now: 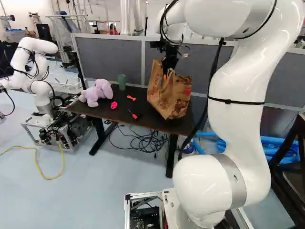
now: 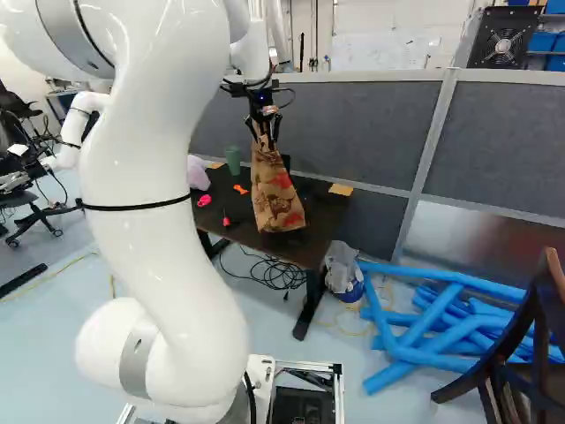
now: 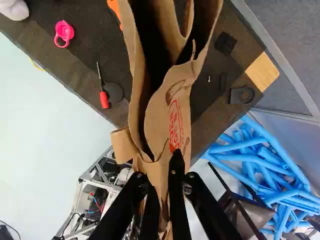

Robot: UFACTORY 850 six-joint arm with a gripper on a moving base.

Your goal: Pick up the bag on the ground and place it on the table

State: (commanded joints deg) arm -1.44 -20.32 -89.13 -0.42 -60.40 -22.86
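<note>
My arm (image 1: pixel 238 107) rose from its lowest joint (image 1: pixel 206 217) in a tall bend and reached forward. My wrist (image 2: pixel 251 56) pointed down, with my two-finger gripper (image 2: pixel 264 138) hanging below it, its fingers (image 3: pixel 176 202) drawn nearly together in a narrow pinch.

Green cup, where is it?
In the left base view, the green cup stands on the table near its far edge, right of the purple toy.
</note>
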